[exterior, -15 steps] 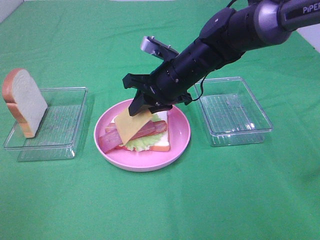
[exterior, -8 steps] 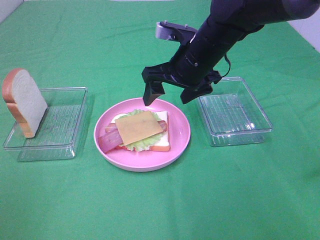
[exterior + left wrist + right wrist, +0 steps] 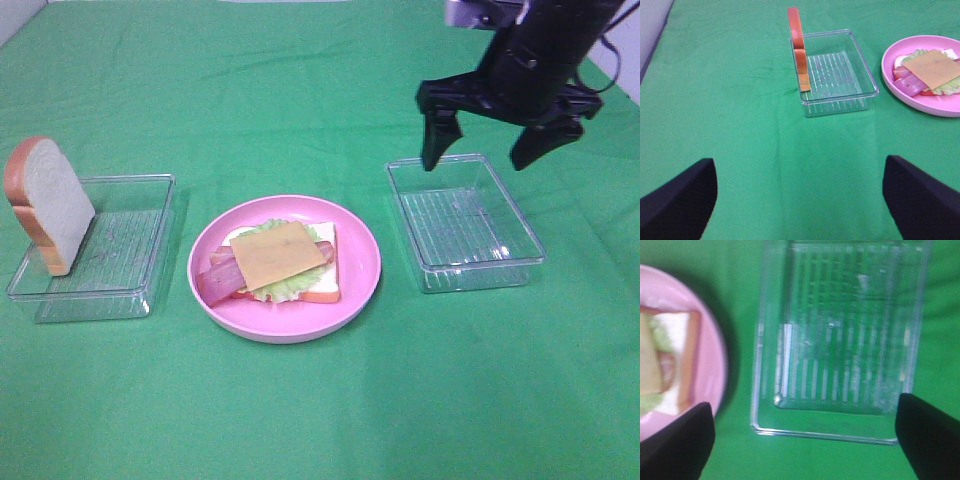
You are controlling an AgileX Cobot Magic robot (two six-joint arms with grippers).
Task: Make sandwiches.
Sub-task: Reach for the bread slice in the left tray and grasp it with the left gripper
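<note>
An open sandwich (image 3: 278, 262) lies on a pink plate (image 3: 360, 280): a bread slice, lettuce, reddish bacon and a yellow cheese slice (image 3: 277, 254) on top. It also shows in the left wrist view (image 3: 930, 73) and partly in the right wrist view (image 3: 665, 365). A second bread slice (image 3: 48, 203) leans upright in the left clear tray (image 3: 130, 240). My right gripper (image 3: 490, 155) is open and empty, raised above the far edge of the right clear tray (image 3: 466, 222). My left gripper (image 3: 800, 197) is open and empty, well away from the tray with the bread (image 3: 798, 47).
A green cloth (image 3: 320, 410) covers the table. The right clear tray (image 3: 840, 335) holds nothing. The left clear tray (image 3: 837, 75) holds only the leaning bread slice. A pale strip (image 3: 15, 15) shows past the cloth's far left corner.
My right gripper let the cheese slice go onto the sandwich, then rose and moved right to above the right tray. The cheese now lies flat on the bacon.
</note>
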